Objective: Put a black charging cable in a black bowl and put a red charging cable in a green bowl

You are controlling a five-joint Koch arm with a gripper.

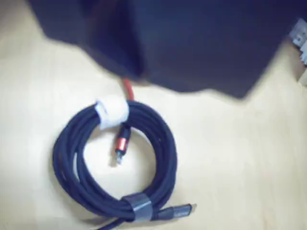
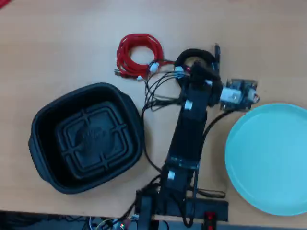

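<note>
Black charging cable [image 1: 115, 163] coiled on table just below gripper [image 1: 192, 57] in wrist view; jaws blurred, can't tell. Black bowl [image 2: 43, 143] well left of it.

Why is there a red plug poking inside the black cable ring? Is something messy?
A bit odd, yes. In the wrist view, a red cable's plug end lies inside the black charging cable coil on the table, crossing under its white tie. Nothing looks broken or spilled. The black bowl and green bowl both look empty.
</note>
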